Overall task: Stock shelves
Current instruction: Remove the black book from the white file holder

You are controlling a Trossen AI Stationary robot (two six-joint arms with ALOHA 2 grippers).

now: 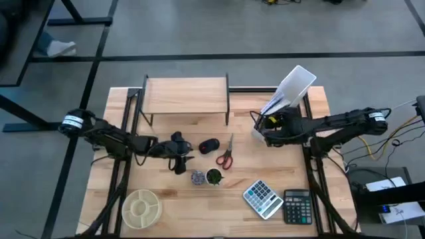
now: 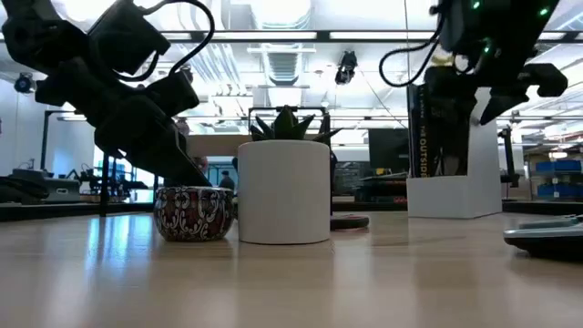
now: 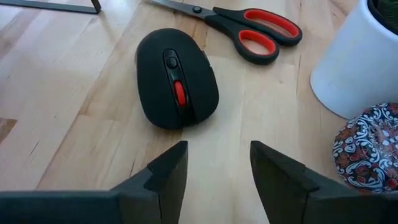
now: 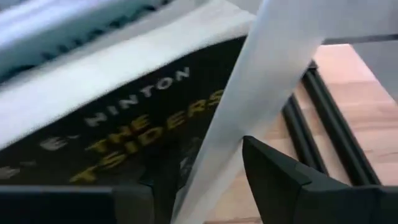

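— Where did the shelf [image 1: 186,95] stand?

— At the far side of the worktop [image 1: 279,166], a little left of the middle, its light board on thin black legs. Nothing lay on the board.

— And to its right?

— A white file holder [image 1: 292,89], well apart from the shelf, standing upright and holding books. One dark book [image 4: 124,134] carried yellow lettering on its spine.

— Was an arm there?

— The right claw [image 1: 269,124] sat at the holder's near end. From its wrist camera, one finger [image 4: 292,180] was outside the holder's white wall and the other was on the book's side of it, so the claw was spread with the wall between. Whether the fingers touched the wall I could not tell.

— The left arm?

— The left claw [image 3: 217,177] hung low over the worktop in front of the shelf, fingers spread and holding nothing. A black mouse [image 3: 176,78] with a red wheel lay just beyond the fingertips, apart from them.

— What lay near the mouse?

— Red-handled scissors [image 3: 245,28] just past it, blades pointing toward the shelf. Nearer the front edge, a white pot with a small green plant [image 2: 284,187] stood beside a small patterned tin [image 2: 193,212]; from table height the two looked close to touching.

— Anything else?

— A round divided tray [image 1: 141,207] at the front left corner, and two calculators at the front right: a grey one [image 1: 262,198] set askew, and a black one [image 1: 297,206] just beside it.
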